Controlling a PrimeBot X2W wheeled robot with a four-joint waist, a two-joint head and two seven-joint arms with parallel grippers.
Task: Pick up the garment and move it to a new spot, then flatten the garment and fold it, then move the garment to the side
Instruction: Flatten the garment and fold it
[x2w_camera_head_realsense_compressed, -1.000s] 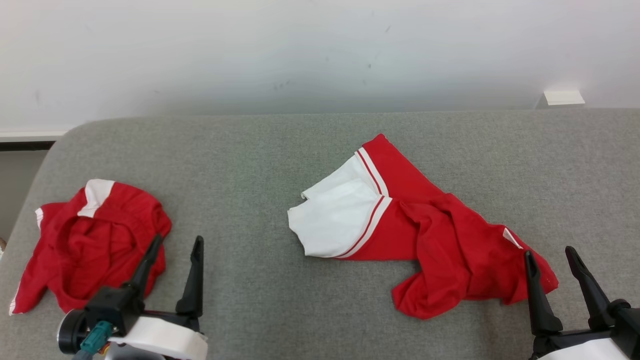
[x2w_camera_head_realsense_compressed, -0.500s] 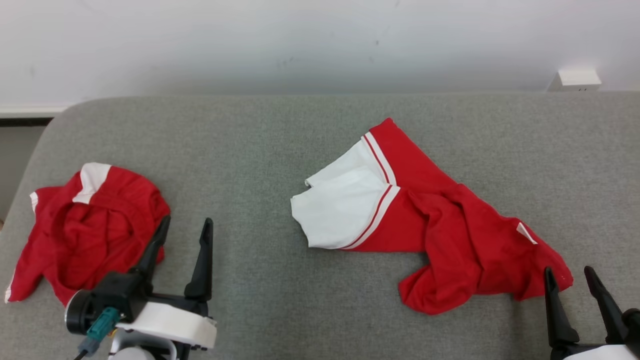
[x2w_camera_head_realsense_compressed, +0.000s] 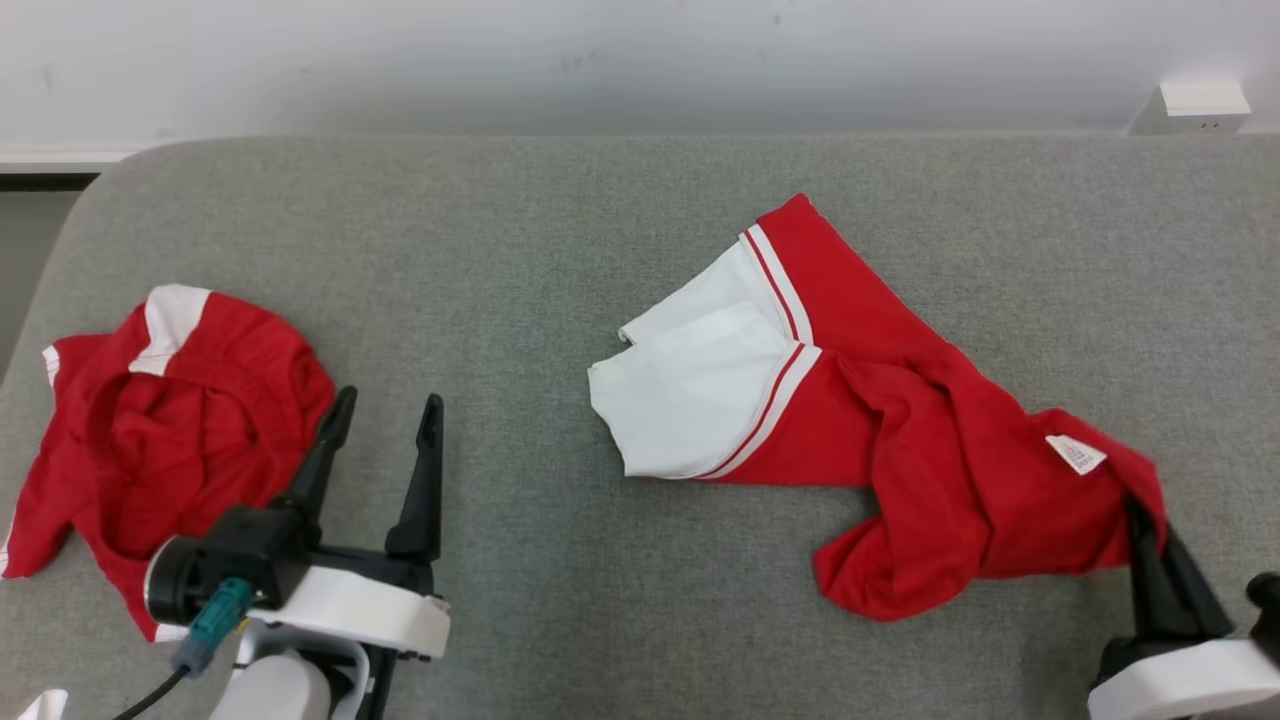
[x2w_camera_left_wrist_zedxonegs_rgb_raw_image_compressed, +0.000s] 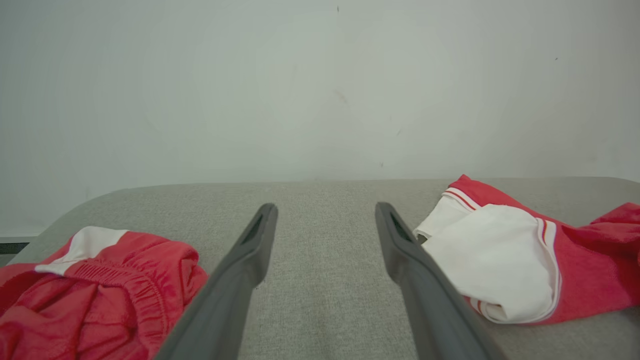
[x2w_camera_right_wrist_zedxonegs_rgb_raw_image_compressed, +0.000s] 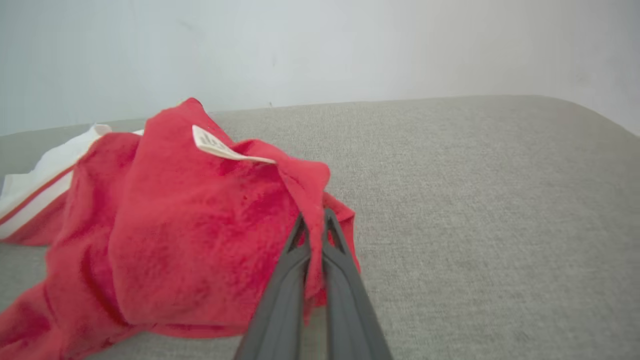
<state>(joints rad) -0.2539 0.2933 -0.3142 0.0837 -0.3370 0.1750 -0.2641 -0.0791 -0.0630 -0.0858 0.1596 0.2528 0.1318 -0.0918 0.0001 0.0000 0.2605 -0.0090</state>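
Observation:
The garment (x2w_camera_head_realsense_compressed: 930, 470) is red with a white panel and striped trim, lying crumpled on the grey padded surface (x2w_camera_head_realsense_compressed: 600, 220) right of centre. My right gripper (x2w_camera_head_realsense_compressed: 1142, 512) is shut on its near right edge, where the red cloth bunches up beside a white label (x2w_camera_head_realsense_compressed: 1076, 453). In the right wrist view the fingers (x2w_camera_right_wrist_zedxonegs_rgb_raw_image_compressed: 292, 270) pinch a fold of the garment (x2w_camera_right_wrist_zedxonegs_rgb_raw_image_compressed: 190, 225) between them. My left gripper (x2w_camera_head_realsense_compressed: 388, 400) stands open at the lower left, nothing between its fingers (x2w_camera_left_wrist_zedxonegs_rgb_raw_image_compressed: 250, 260), with the garment (x2w_camera_left_wrist_zedxonegs_rgb_raw_image_compressed: 500, 255) off to their right.
A second red garment (x2w_camera_head_realsense_compressed: 170, 420) with white patches lies bunched at the far left, just beside my left gripper, and also appears in the left wrist view (x2w_camera_left_wrist_zedxonegs_rgb_raw_image_compressed: 100, 295). A white wall runs behind the surface, with a small white box (x2w_camera_head_realsense_compressed: 1200, 105) at the back right.
My right gripper went from open to shut on the garment's right edge, which now bunches up with its label showing. The head view has shifted, so the whole scene sits higher.

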